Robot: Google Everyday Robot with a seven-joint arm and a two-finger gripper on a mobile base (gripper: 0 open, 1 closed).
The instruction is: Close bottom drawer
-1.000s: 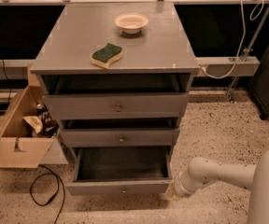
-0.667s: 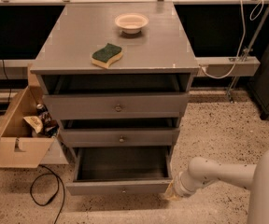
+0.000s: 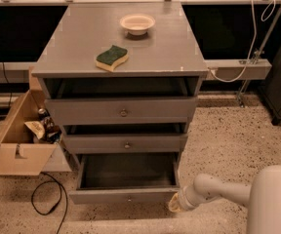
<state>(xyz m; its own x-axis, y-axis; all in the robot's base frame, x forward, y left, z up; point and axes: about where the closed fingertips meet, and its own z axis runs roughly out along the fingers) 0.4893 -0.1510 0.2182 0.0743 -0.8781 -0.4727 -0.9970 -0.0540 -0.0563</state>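
Only the arm appears to have moved since a second ago, and is now lower: drawers and loose items sit in the same places.

One white robot arm (image 3: 221, 191) enters from the lower right corner, where a large rounded segment fills the frame edge. A slimmer segment reaches leftward and slightly down, close above the floor. At its tip, the pincer (image 3: 174, 204) has a pale yellowish end and sits at the right end of the bottom drawer's front panel, touching it or just beside it. Whether the pincer is open or closed cannot be told, and nothing can be seen held in it.

The bottom drawer (image 3: 126, 177) is the lowest of three in a grey wooden chest (image 3: 72, 57). It is pulled well out toward the camera, showing its dark floor. Its shallow front panel runs left to right, parallel to the chest's front, with a small round knob (image 3: 129, 197) at the centre facing the camera.

Above it, the middle drawer (image 3: 126, 143) and top drawer (image 3: 123, 111) each stand slightly open, with a dark gap over each front.

On the chest's top surface lie a green and yellow sponge (image 3: 112, 57) near the front edge and a small white bowl (image 3: 137, 23) farther back, well apart.

Left of the chest, an open cardboard box (image 3: 21, 155) rests on the speckled floor (image 3: 228, 145), with a black cable (image 3: 47, 199) looped in front of it.
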